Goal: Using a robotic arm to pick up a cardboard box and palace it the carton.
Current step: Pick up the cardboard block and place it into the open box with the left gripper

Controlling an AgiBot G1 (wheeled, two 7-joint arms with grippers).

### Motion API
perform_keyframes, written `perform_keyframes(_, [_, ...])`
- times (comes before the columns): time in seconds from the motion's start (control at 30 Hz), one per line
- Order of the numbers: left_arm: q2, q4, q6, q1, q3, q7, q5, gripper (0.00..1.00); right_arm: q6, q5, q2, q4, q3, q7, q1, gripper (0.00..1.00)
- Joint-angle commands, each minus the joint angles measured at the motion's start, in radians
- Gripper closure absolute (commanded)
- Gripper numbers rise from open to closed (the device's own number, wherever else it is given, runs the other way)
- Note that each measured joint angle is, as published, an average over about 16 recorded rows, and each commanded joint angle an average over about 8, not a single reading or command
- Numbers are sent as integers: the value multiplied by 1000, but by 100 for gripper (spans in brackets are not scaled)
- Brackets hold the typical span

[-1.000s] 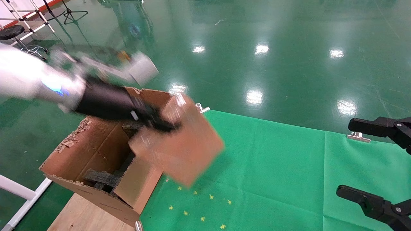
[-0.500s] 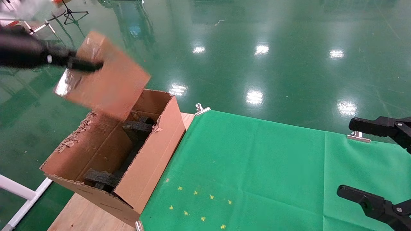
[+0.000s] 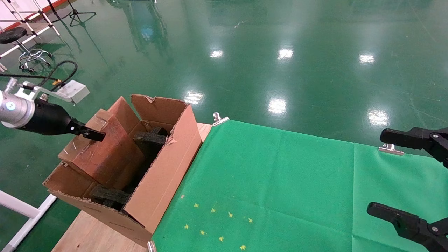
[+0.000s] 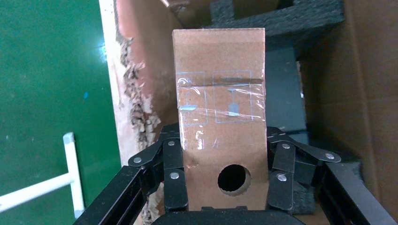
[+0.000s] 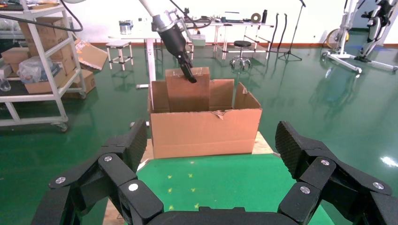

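Floor (image 3: 315, 52): glossy green, with light reflections, filling the scene from 9 through 3 o'clock in the head view.

Bench (image 3: 94, 234): wooden top, draped from centre to 4 o'clock with a green cloth (image 3: 287, 189). Small yellow star marks lie on the cloth near 6 o'clock, and metal clips (image 3: 218, 119) pin its far edge.

Carton (image 3: 164, 175): large brown corrugated carton standing on the bench's left end, at about 8 o'clock in the head view, top open, flap edges torn and ragged. Black foam pieces (image 3: 150, 138) sit inside it.

Robotic arm (image 3: 15, 108): the left arm, entering at 9 o'clock, with a silver wrist, a bracket and a black cable above it.

Cardboard box (image 3: 101, 150): small brown box, tilted, its lower part inside the carton's open top and its upper part above the rim. The left wrist view shows clear tape across its face (image 4: 220, 101) and a round hole near the held end.

Left hand (image 4: 220, 180): closed on the cardboard box, black fingers (image 4: 171, 168) pressing both of its sides.

Right hand (image 5: 211, 154): at 4 o'clock in the head view, held above the green cloth, well apart from the carton, fingers spread wide and holding nothing.
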Motion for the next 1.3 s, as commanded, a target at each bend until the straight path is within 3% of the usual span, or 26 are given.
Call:
perform_keyframes(0.03, [15, 60, -24, 3, 7, 27, 13, 100, 0, 0, 0, 0, 0, 0, 0, 0])
perform_keyframes(0.3, [84, 231, -120, 16, 12, 99, 23, 100, 0, 0, 0, 0, 0, 0, 0, 0])
perform_keyframes(0.37, [102, 268, -137, 21, 14, 112, 26, 94, 0, 0, 0, 0, 0, 0, 0, 0])
perform_keyframes(0.43, [118, 304, -151, 26, 17, 125, 29, 77, 0, 0, 0, 0, 0, 0, 0, 0])
perform_keyframes(0.6, [145, 373, -175, 31, 23, 139, 38, 17, 0, 0, 0, 0, 0, 0, 0, 0])
perform_keyframes(0.67, [151, 392, -181, 31, 25, 140, 41, 2, 0, 0, 0, 0, 0, 0, 0, 0])
perform_keyframes(1.3, [147, 384, -172, 32, 26, 140, 48, 0, 0, 0, 0, 0, 0, 0, 0, 0])
